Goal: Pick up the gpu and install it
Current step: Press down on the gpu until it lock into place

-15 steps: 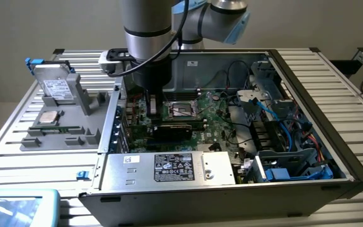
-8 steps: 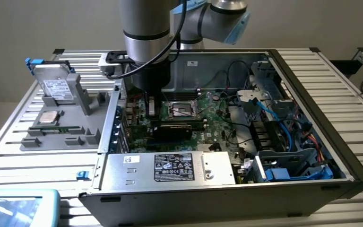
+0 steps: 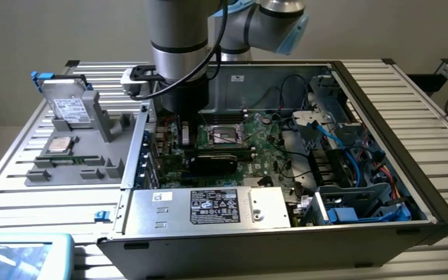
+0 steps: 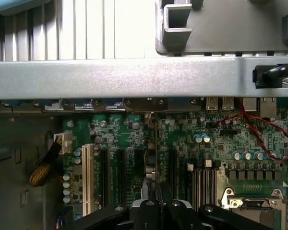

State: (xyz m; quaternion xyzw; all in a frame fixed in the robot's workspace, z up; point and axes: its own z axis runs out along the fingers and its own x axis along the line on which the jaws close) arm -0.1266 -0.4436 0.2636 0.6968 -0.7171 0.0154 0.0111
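Wrist view has the gpu edge-on, just a thin dark line standing upright over the expansion slots of the green motherboard. The gripper is clamped tight on the card's near edge, fingers pressed together around it. Whether the card is actually seated in a slot or just above it, can't tell.

Exterior view: the arm comes straight down, wrist vertical, into the open PC case, near the wall on the exterior view's left. The CPU socket sits just beside it. Outside the case, on the desk, a grey fixture tray holds a hard drive standing up.
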